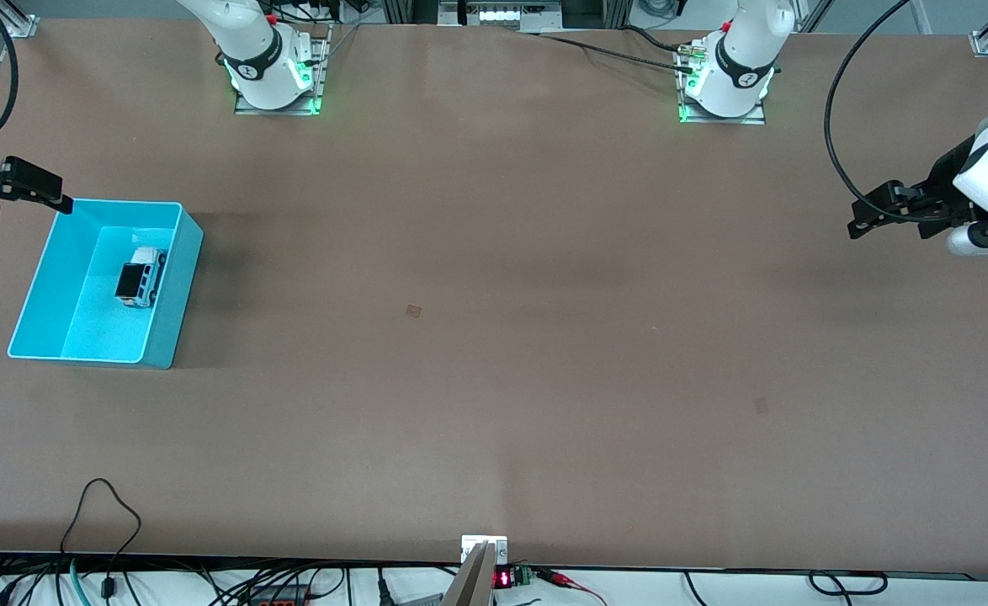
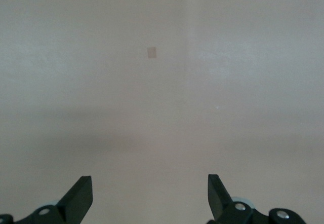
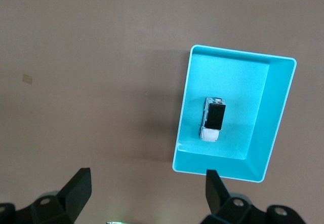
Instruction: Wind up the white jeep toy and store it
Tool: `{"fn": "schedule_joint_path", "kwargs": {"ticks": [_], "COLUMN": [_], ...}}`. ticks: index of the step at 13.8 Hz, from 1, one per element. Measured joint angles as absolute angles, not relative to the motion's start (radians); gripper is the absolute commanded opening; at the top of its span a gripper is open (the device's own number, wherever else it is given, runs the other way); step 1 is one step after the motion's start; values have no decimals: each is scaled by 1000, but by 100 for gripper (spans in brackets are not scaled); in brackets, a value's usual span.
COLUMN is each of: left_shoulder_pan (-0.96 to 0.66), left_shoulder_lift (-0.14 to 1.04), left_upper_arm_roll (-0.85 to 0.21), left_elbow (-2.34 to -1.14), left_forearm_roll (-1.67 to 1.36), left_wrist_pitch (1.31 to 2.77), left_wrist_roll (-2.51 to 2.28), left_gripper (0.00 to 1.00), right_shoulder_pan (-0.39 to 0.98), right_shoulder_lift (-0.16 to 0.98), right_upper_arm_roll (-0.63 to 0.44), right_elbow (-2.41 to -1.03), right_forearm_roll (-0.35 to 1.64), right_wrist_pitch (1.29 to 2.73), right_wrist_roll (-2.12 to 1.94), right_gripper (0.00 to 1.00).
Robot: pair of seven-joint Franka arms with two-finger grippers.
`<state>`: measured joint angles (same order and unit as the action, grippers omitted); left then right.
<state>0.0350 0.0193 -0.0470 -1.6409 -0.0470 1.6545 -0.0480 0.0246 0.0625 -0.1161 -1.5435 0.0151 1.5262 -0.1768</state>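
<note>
Both pincers stand wide and hold nothing. White jeep toy point(image 1: 140, 277) sits inside the teal bin point(image 1: 176, 278), so storage looks complete. Right pincer point(image 1: 35, 187) hovers well above the bin's rim; left pincer point(image 1: 881, 209) waits over bare tabletop point(image 1: 494, 337). Both are already up, clear of the rim.

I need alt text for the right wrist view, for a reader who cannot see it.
A white jeep toy lies inside a teal bin on a brown table, seen from above. The right pincer hangs open at the picture's edge, holding nothing.
</note>
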Motion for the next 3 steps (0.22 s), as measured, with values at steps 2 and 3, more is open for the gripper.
{"fn": "schedule_joint_path", "kwargs": {"ticks": [2,3], "left_shoulder_pan": [35,35], "left_shoulder_lift": [19,19], "left_upper_arm_roll": [-47,-47], "left_elbow": [-1641,-1641], "left_forearm_roll": [-47,-47], "left_wrist_pitch": [1655,1655], "left_wrist_roll": [-48,-48], "left_gripper": [100,100], "right_shoulder_pan": [24,23], "right_shoulder_lift": [56,55], "right_upper_arm_roll": [-109,-109], "right_elbow": [-1543,-1543], "right_forearm_roll": [15,15], "right_wrist_pitch": [1523,1523], "right_wrist_roll": [-173,-172], "right_gripper": [100,100]}}
